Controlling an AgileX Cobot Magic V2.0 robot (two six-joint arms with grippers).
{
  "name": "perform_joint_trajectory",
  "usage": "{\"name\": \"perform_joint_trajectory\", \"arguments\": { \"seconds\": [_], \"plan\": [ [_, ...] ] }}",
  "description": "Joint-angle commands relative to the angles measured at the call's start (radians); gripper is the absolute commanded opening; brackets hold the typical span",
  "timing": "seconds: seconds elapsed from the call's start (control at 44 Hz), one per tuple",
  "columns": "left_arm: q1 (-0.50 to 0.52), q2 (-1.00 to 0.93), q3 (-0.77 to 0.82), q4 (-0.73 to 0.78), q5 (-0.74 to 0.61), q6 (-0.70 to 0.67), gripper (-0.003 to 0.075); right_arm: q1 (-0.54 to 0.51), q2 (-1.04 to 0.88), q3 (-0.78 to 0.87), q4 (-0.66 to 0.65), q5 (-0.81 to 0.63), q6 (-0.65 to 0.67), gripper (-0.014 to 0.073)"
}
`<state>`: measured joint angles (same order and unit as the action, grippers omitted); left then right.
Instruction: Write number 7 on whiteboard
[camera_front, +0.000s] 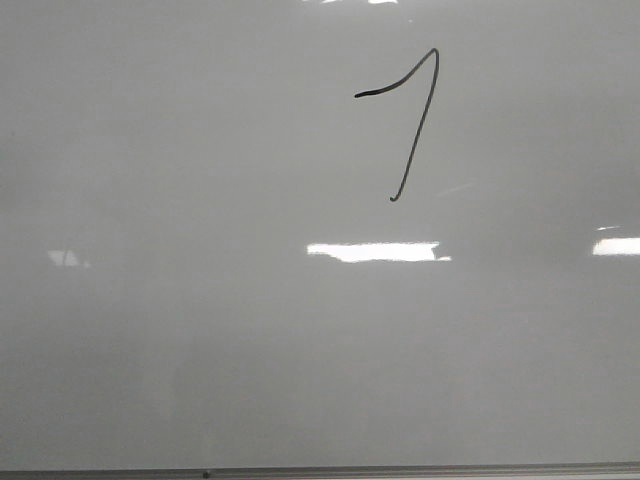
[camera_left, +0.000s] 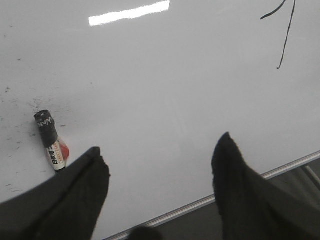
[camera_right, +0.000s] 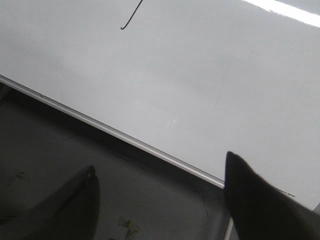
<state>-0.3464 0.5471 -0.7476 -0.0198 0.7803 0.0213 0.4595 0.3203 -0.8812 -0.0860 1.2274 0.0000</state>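
Glossy pale grey fills the front view: the whiteboard (camera_front: 200, 330) covers nearly the whole frame, with its thin metal edge along the bottom. The number 7 (camera_front: 415, 120) is drawn in the upper middle, slightly right of centre, with a short wavy bar rising to a peak and a long stem slanting down and to the left into a small hook. Neither of my arms appears in this view.

Left wrist view: my left pincer (camera_left: 160, 155) is open, both dark fingers spread wide with nothing between them. It hovers over the whiteboard (camera_left: 165, 90) near the metal edge. A marker (camera_left: 50, 141) lies flat on the board just beside my left finger, dark cap pointing away from the pincer. The number 7 (camera_left: 285, 35) lies well apart, at the far corner of this view.

Right wrist view: my right pincer (camera_right: 160, 175) is also open and empty. It straddles the metal edge of the whiteboard (camera_right: 210, 75), one finger over the board and one over the dark table (camera_right: 75, 150). Only the hooked end of the stem shows, well apart.

Judgement: the digit reads as complete. The marker's long axis runs roughly towards the left pincer, which is the nearer arm should it need handling.
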Motion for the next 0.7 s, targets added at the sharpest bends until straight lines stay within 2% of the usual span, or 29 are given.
{"name": "perform_joint_trajectory", "arguments": {
  "seconds": [0.0, 0.182, 0.295, 0.682],
  "plan": [
    [-0.007, 0.001, -0.026, -0.009, -0.070, 0.002, 0.0291, -0.005, 0.013, -0.028, -0.018, -0.054, 0.000, 0.0405],
    [-0.007, 0.001, -0.026, -0.009, -0.078, 0.002, 0.0073, -0.005, 0.013, -0.028, -0.018, -0.057, 0.000, 0.0063],
    [-0.007, 0.001, -0.026, -0.009, -0.078, 0.002, -0.0022, -0.005, 0.013, -0.028, -0.018, -0.057, 0.000, -0.0075],
    [-0.007, 0.001, -0.026, -0.012, -0.072, 0.002, -0.0020, -0.005, 0.013, -0.028, -0.018, -0.057, 0.000, -0.0068]
  ]
}}
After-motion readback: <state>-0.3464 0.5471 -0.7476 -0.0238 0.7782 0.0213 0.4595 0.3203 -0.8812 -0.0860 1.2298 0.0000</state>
